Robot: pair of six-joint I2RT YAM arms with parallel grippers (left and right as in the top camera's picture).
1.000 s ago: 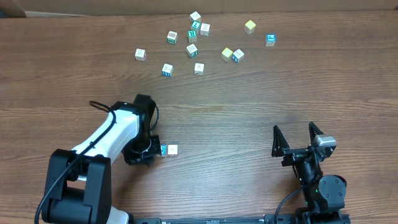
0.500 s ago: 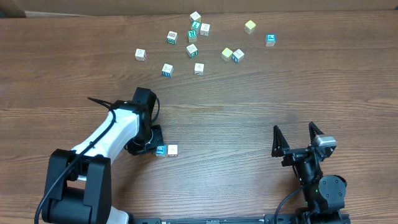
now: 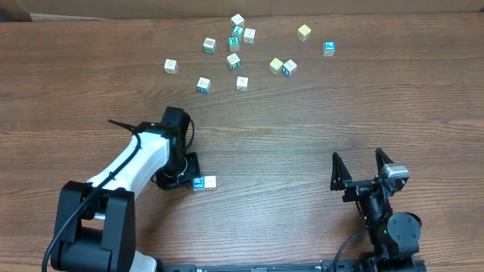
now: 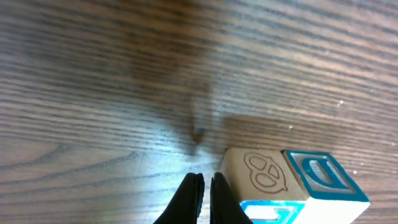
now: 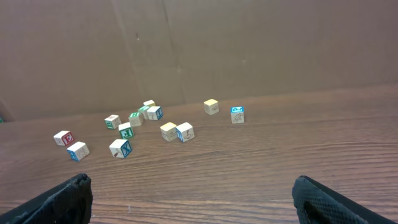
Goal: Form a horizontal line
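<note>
Overhead, left gripper [image 3: 188, 181], clenched on nothing, sits just beside the blue cube [image 3: 199, 183], which touches a white cube [image 3: 210, 182]; right gripper [image 3: 357, 155] stands released.

Counter [image 3: 302, 151]: brown wood grain with darker streaks.
Blue-faced cube [image 3: 198, 183]: bright blue and white top; in the left wrist view, a pale tan side with an embossed outline.
Whitish cube [image 3: 210, 182]: off-white top.
Scattered cubes [image 3: 234, 60], far edge of the counter: white and pale yellow, many with blue or green printed faces, one marked red.
Left arm [image 3: 136, 162]: white shell, black joints.
Right arm [image 3: 374, 200]: black.
Wall [image 5: 186, 43]: plain brown.
</note>
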